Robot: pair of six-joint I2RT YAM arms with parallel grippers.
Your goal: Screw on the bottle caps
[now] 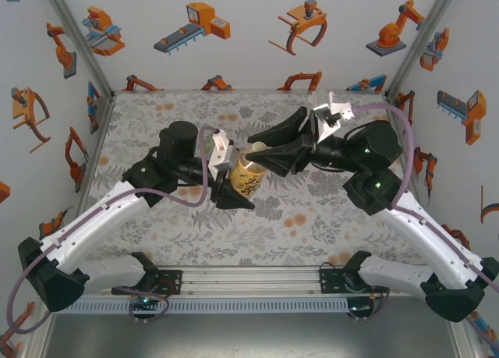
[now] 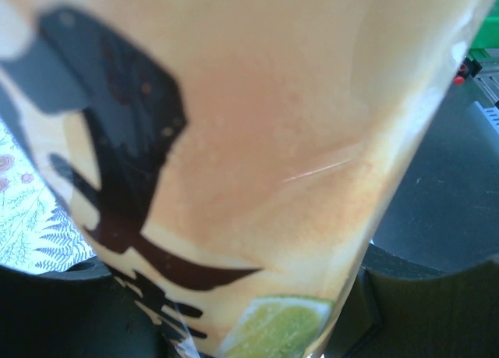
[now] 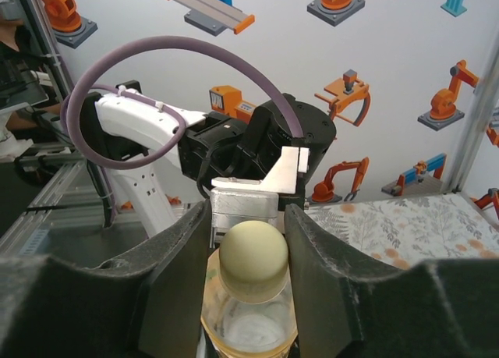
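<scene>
Bottle cap (image 3: 251, 256): pale yellow-green, round and smooth-topped, seated on the mouth of the amber bottle (image 2: 296, 140), directly above its clear neck. Screwed fully down or only resting there: cannot tell.

Amber bottle: yellow label with heavy dark brush lettering and a printed lime slice (image 2: 273, 327) low on the label. Placed over the middle of the flower-patterned table (image 1: 312, 217), between the two arms, cap end uppermost in the right wrist view. Base hidden by the grip around it, but lifted well clear of the table.

Left hand (image 1: 238, 182): clamped tight on the labelled body of the amber bottle, below the bottle cap, with a dark finger (image 2: 47, 311) on either side of the label in the left wrist view.

Right hand (image 3: 249, 233): closed around the bottle cap at the top of the amber bottle, one padded black finger (image 3: 175, 280) close against each side of it, reaching in from the side of the amber bottle opposite the left hand.

Purple cable (image 3: 195, 54): arched over the left arm, behind the amber bottle in the right wrist view.

Wall (image 3: 390, 30): white with orange robot drawings, well behind the amber bottle
</scene>
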